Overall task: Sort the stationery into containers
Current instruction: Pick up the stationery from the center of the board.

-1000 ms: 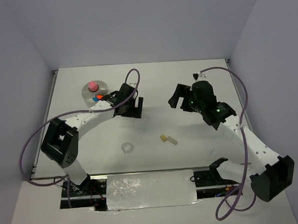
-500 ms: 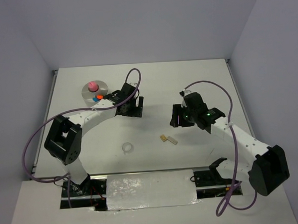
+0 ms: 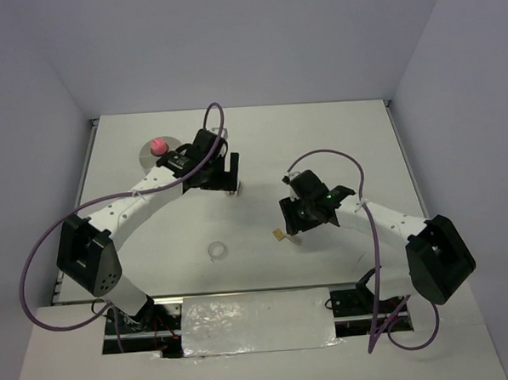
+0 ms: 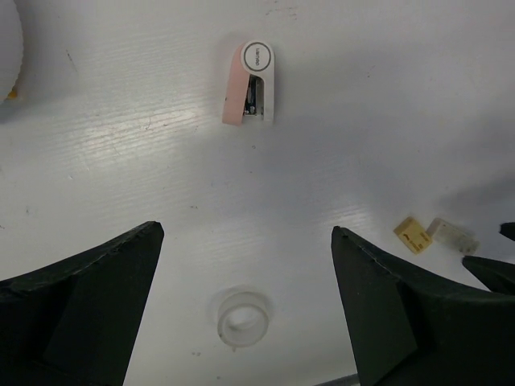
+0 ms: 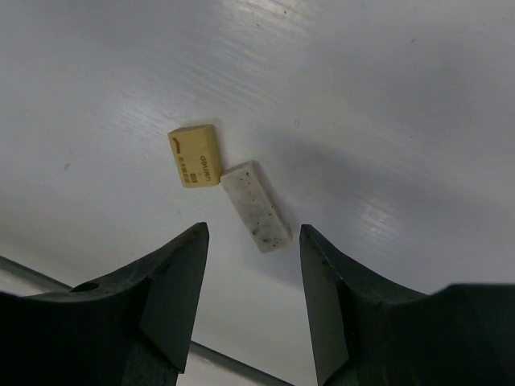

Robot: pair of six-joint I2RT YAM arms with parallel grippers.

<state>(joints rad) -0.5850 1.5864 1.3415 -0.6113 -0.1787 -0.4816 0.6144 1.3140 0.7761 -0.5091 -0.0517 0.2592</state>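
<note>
Right gripper (image 5: 251,238) is low over the table (image 3: 337,143), jaws apart and straddling one end of the grey block (image 5: 256,206). Fingers aren't touching it, nothing is clamped. Tan block (image 5: 195,154) lies just beside the grey one, corner to corner, outside the jaws; can't tell if they touch. In the top view both blocks sit near-centre, tan on the left.

Left gripper (image 4: 245,241) is above the table left of centre, jaws wide apart and empty. Pink-and-white stapler-like piece (image 4: 251,83) lies flat ahead of it. Clear tape ring (image 4: 242,318) lies flat on the near side of that gripper, apart from it.

Round dish (image 3: 146,153) is far left, partly hidden behind the left arm. Pink cylinder (image 3: 158,146) stands in it.
</note>
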